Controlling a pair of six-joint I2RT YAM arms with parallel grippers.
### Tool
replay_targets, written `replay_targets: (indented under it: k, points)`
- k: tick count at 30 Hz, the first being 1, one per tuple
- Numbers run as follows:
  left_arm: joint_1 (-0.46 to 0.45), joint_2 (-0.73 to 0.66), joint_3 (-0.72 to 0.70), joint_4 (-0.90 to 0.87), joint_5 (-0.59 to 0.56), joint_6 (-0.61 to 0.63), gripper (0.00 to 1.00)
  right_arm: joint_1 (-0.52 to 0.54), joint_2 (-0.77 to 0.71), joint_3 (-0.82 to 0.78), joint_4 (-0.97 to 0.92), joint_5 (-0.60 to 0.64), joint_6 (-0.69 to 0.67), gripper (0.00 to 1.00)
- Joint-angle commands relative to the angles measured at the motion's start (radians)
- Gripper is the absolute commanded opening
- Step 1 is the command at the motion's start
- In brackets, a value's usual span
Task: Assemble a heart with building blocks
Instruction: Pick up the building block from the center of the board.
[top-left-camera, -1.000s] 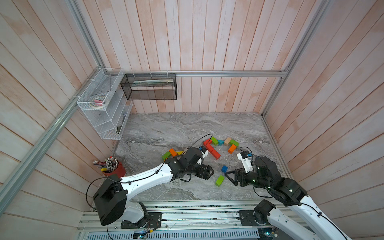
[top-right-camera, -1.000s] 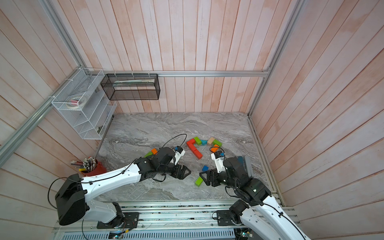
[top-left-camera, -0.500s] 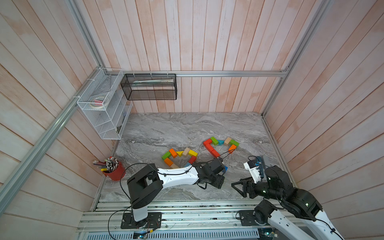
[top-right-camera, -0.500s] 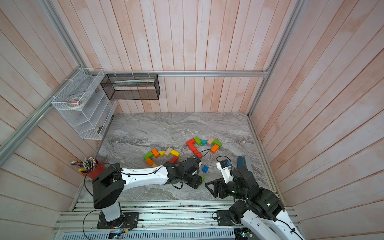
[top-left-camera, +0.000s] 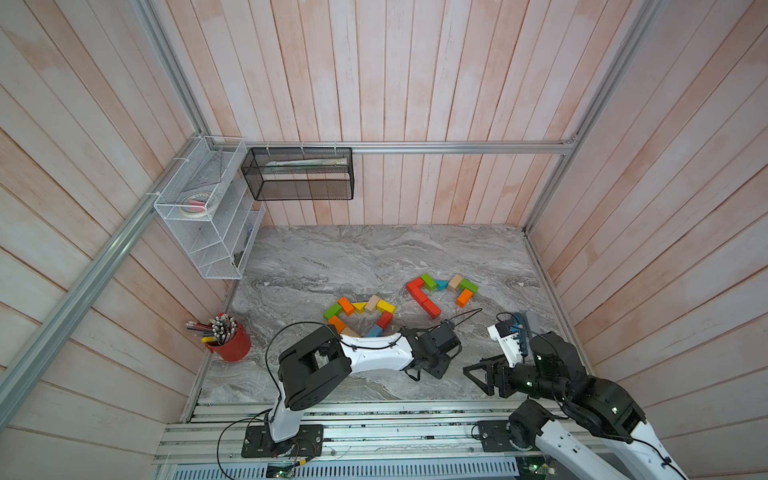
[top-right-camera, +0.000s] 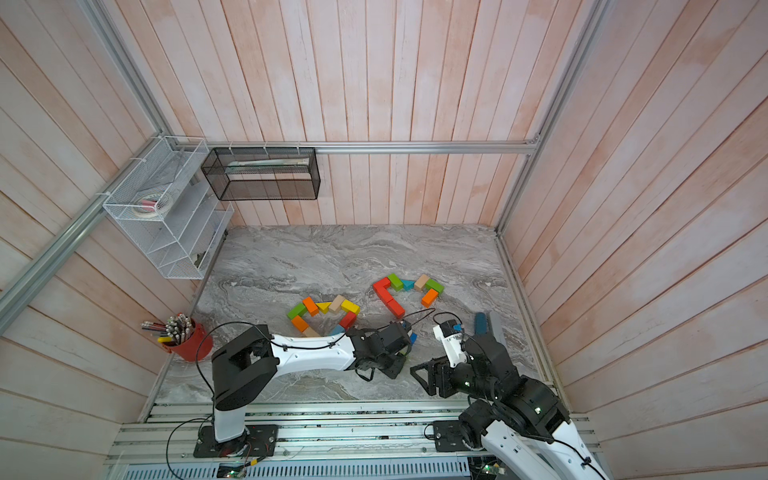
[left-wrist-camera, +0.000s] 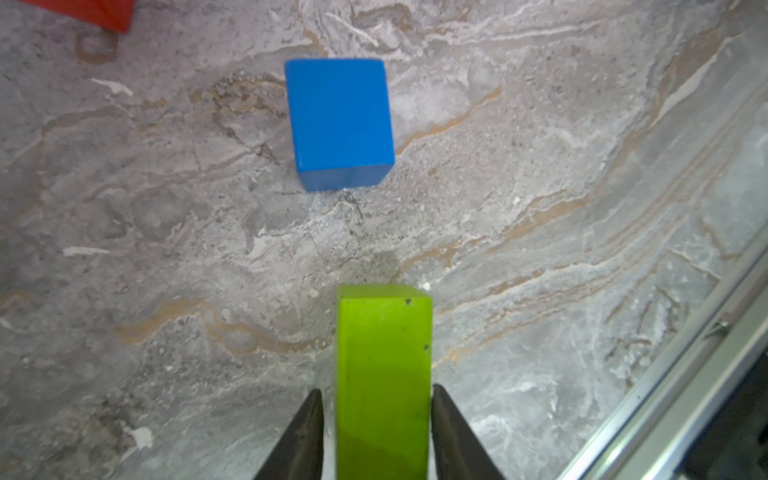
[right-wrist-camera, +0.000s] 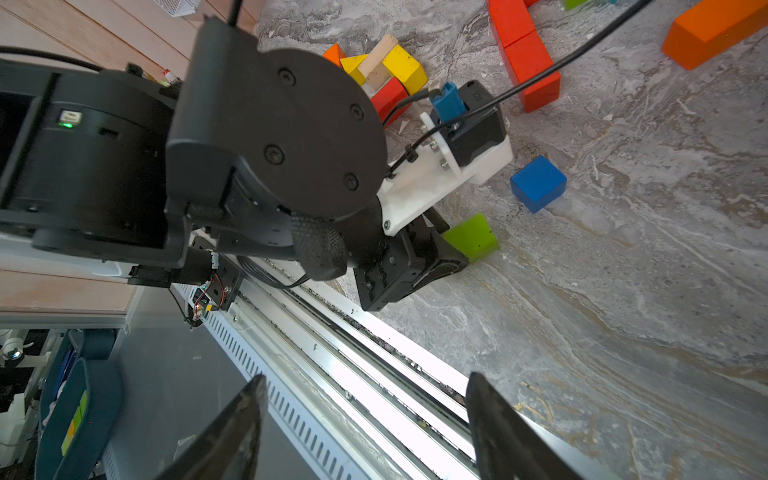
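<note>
On the tabletop, the left block group lay in a loop, apart from the right block group beside it, and the pencil cup stood at the left edge, toward the front. The wire rack hung on the left wall and the mesh basket on the back wall, near the rear left corner. The brick lay between the fingers of the left gripper, the cube apart beyond its free end.

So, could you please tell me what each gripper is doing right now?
Left gripper: closed on the green block.
Right gripper: open, holding nothing.
</note>
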Motion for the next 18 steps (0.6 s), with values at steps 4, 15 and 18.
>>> replay_targets:
  k: [4, 15, 18]
  points:
    - [-0.002, 0.011, 0.03, -0.005, -0.059, 0.059, 0.28, 0.004, -0.042, 0.027, -0.003, 0.021, 0.002, 0.75]
    - [0.046, 0.01, 0.166, -0.05, -0.073, 0.238, 0.23, 0.005, -0.18, 0.1, 0.066, 0.251, 0.054, 0.73]
    - [0.072, 0.028, 0.217, -0.061, -0.056, 0.278, 0.23, 0.005, -0.214, 0.108, 0.063, 0.284, 0.063, 0.73]
